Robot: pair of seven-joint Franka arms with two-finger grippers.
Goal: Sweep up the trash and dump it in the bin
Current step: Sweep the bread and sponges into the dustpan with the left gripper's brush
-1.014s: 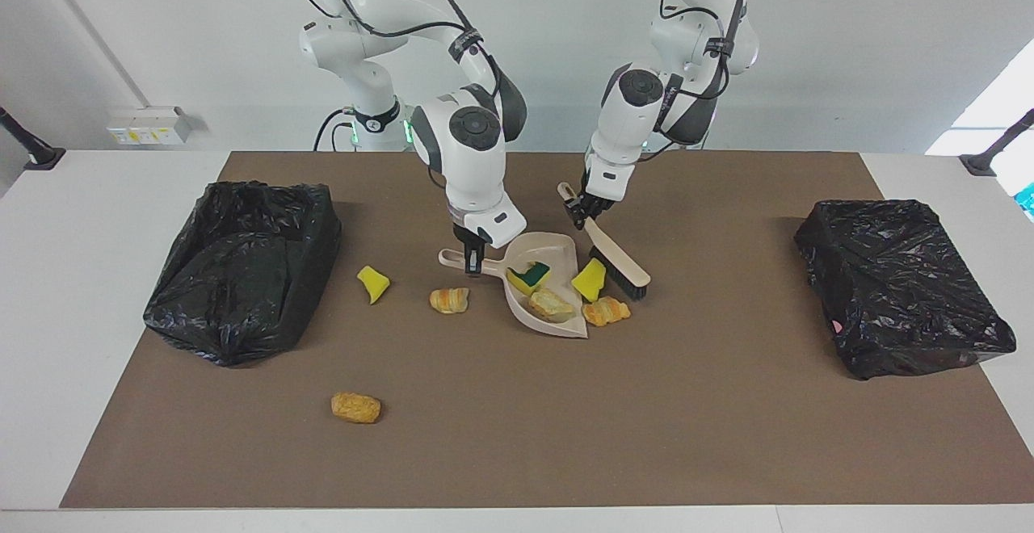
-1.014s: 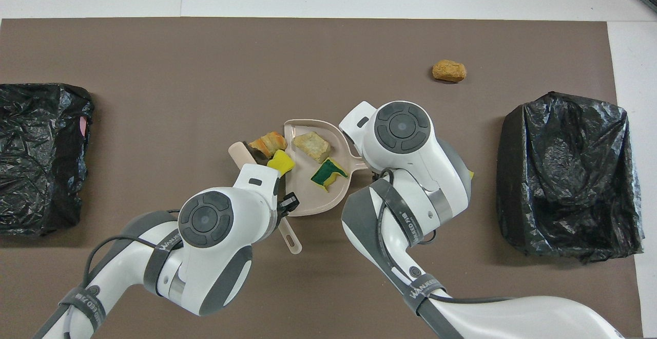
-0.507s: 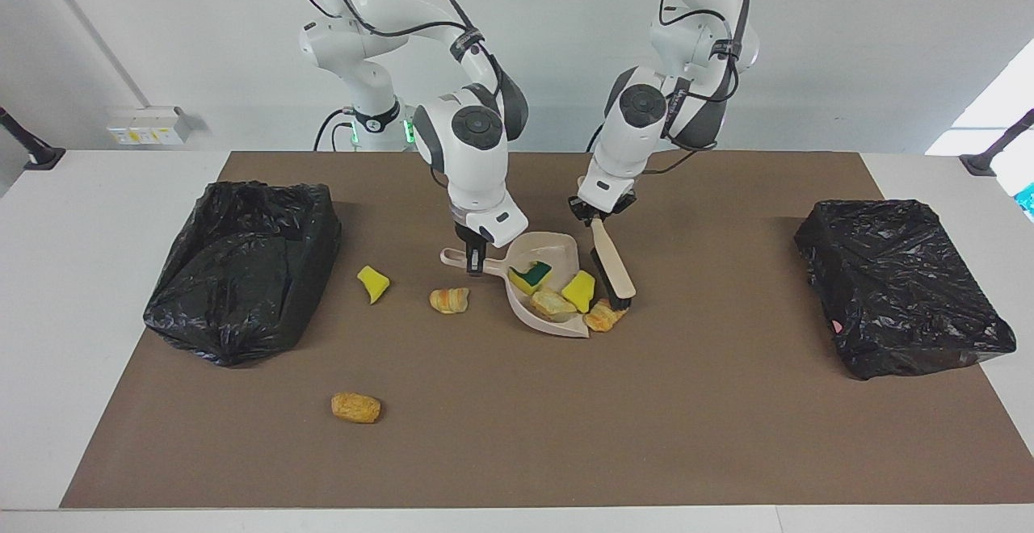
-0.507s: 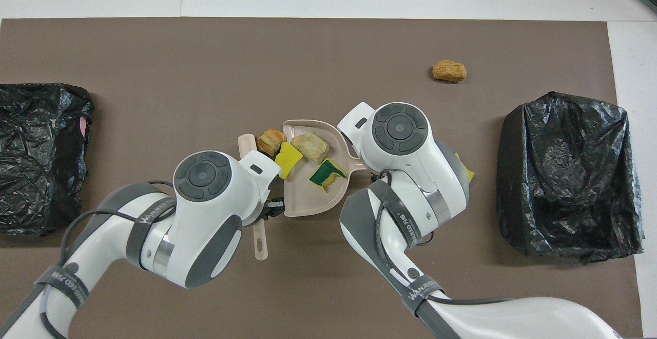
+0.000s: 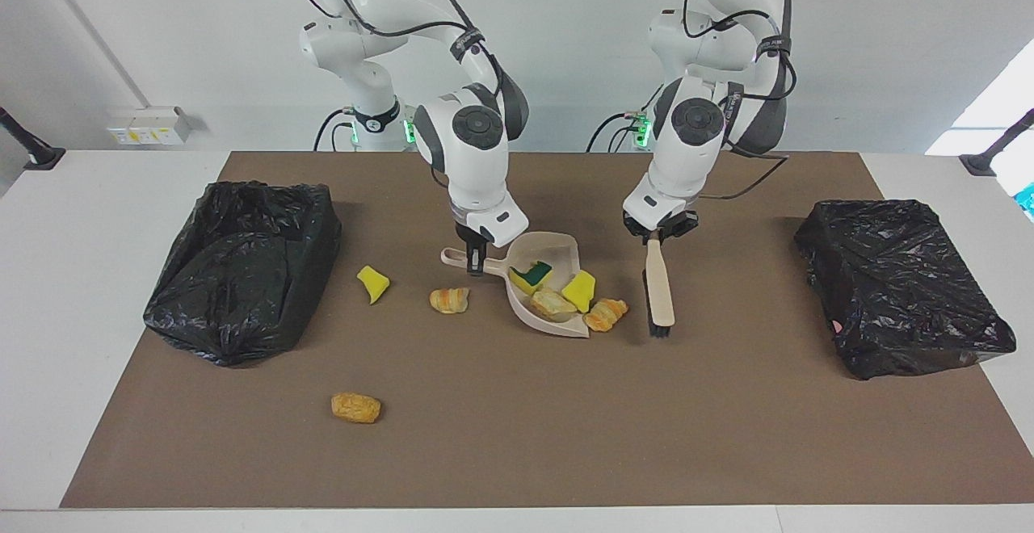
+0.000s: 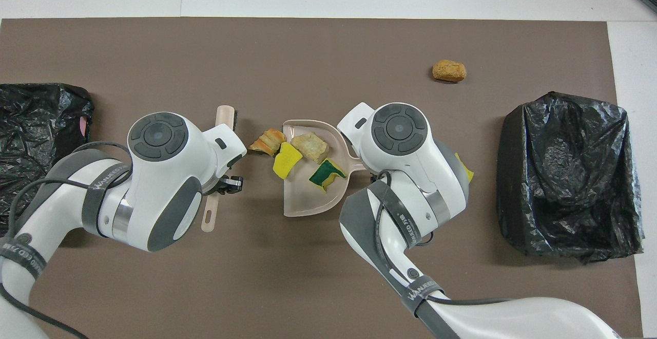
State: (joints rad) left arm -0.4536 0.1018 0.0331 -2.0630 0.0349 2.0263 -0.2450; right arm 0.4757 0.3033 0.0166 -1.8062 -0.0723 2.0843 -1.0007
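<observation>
**Brush held off to the side, pan braced with part of the trash aboard**

The left gripper point(image 5: 658, 234) is clamped on the handle of the brush point(image 5: 660, 287), which points away from the robots with its black bristles down at the mat point(image 5: 517, 452). The brush stands apart from the dustpan, toward the left arm's end of the table, probably so a stroke can run in toward the pan's open edge.

The right gripper point(image 5: 477, 258) is closed on the handle of the dustpan point(image 5: 557, 325). The pan lies flat on the mat with its mouth turned toward the brush; holding it down likely keeps it from sliding when scraps are pushed in.

Inside the pan lie a green-and-yellow sponge point(image 5: 529, 275) and a tan chunk point(image 5: 552, 304). A yellow sponge bit point(image 5: 580, 290) sits across the pan's lip, and an orange bread lump point(image 5: 606, 313) touches the lip from outside, between pan and brush; these two look like the next to go in.

More trash is loose on the mat: a bread lump point(image 5: 449, 300) just beside the pan, a yellow scrap point(image 5: 373, 283) nearer the bin point(image 5: 242, 266) at the right arm's end, and a brown lump point(image 5: 355, 408) well away from the robots. A second bin point(image 5: 901, 287) stands at the left arm's end. Nothing has been dumped, as far as can be judged.
</observation>
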